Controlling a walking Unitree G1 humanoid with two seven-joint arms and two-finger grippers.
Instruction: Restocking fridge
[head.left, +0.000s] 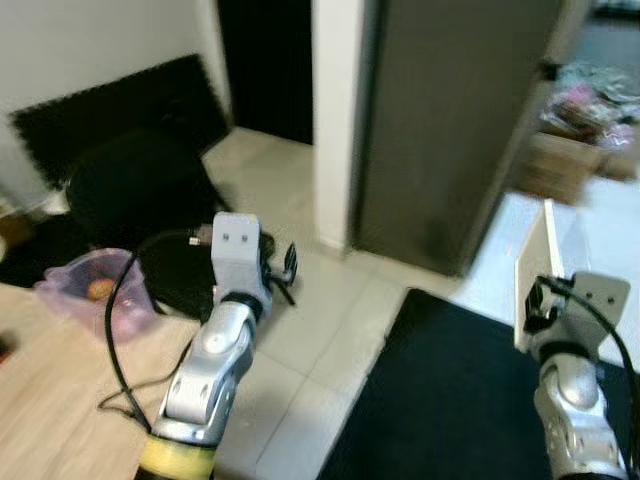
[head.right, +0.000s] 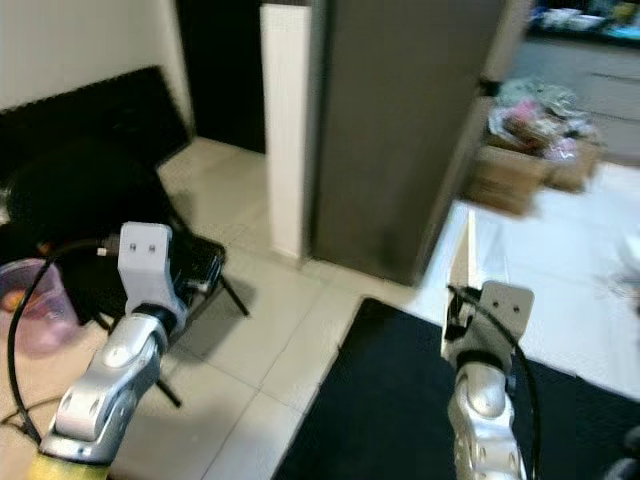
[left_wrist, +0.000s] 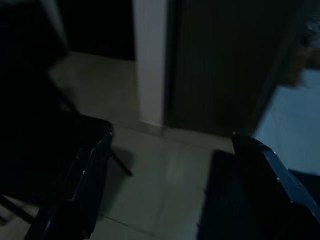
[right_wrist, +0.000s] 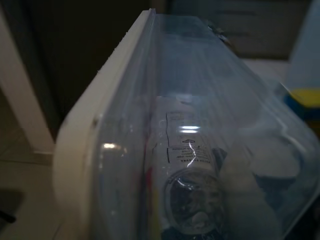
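My right gripper (head.left: 533, 305) is shut on a clear plastic container (right_wrist: 210, 140) with a white lid (right_wrist: 102, 125), held up on edge above the black mat. The container (head.right: 466, 255) holds a labelled bottle-like item (right_wrist: 187, 195) and other things I cannot make out. The tall grey fridge (head.left: 450, 130) stands ahead with its door closed, about a step beyond the container. My left gripper (left_wrist: 175, 195) is open, its black fingers (left_wrist: 90, 175) wide apart with only floor between them. The left arm (head.left: 225, 330) is raised over the edge of the wooden table.
A white pillar (head.left: 335, 120) stands just left of the fridge. On my left is a wooden table (head.left: 50, 400) with a purple plastic container (head.left: 95, 290). Behind it sits a black chair (head.left: 140, 190). A black mat (head.left: 450, 400) lies underfoot. Cardboard boxes (head.left: 560, 165) clutter the far right.
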